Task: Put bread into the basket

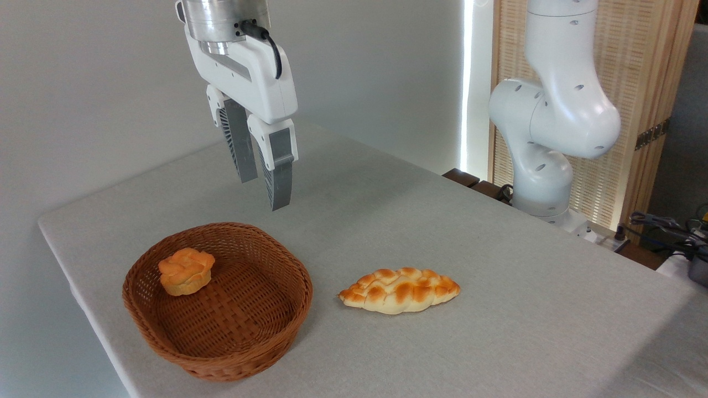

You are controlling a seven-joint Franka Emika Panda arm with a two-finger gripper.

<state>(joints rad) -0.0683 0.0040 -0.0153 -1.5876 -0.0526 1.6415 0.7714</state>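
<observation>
A grey table (498,309) stands by a plain white wall, with a wooden screen (647,66) at the right. The bread (186,270) is a small round orange bun with a knotted top. It sits upright inside the brown basket (276,326), near the back left. The basket's long side runs front to back. The gripper (264,190) hangs above, jaws wide open, holding nothing.

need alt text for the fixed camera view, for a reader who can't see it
A small orange bun sits inside a brown wicker basket on a grey table, against its left wall. A white robot gripper hangs empty above the basket, jaws wide open. A pale braided loaf lies on the table to the right of the basket.
</observation>
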